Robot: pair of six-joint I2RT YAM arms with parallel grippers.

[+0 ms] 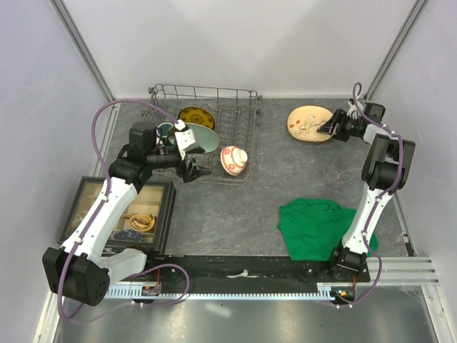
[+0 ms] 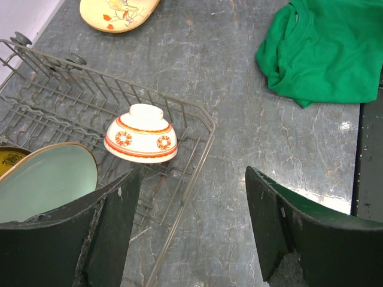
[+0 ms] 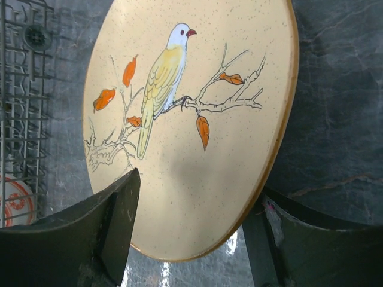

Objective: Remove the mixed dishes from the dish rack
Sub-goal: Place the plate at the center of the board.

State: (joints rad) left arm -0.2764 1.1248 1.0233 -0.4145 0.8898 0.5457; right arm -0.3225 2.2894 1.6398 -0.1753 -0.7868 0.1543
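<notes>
The grey wire dish rack (image 1: 203, 91) stands at the back left. In it a yellow-patterned plate (image 1: 196, 116) and a pale mint-green plate (image 1: 202, 137) stand on edge. A small red-and-white bowl (image 1: 233, 160) lies upside down in its near right corner. My left gripper (image 1: 191, 170) hovers open over the rack's near edge, beside the bowl (image 2: 141, 135), with nothing between its fingers. A cream plate (image 1: 308, 123) painted with a bird rests on the table at the back right. My right gripper (image 3: 194, 191) is open, its jaws standing either side of that plate's (image 3: 197, 119) rim.
A green cloth (image 1: 318, 225) lies crumpled near the right arm's base. A black-framed compartment tray (image 1: 169, 214) sits at the left under the left arm. Enclosure walls close in the back and both sides.
</notes>
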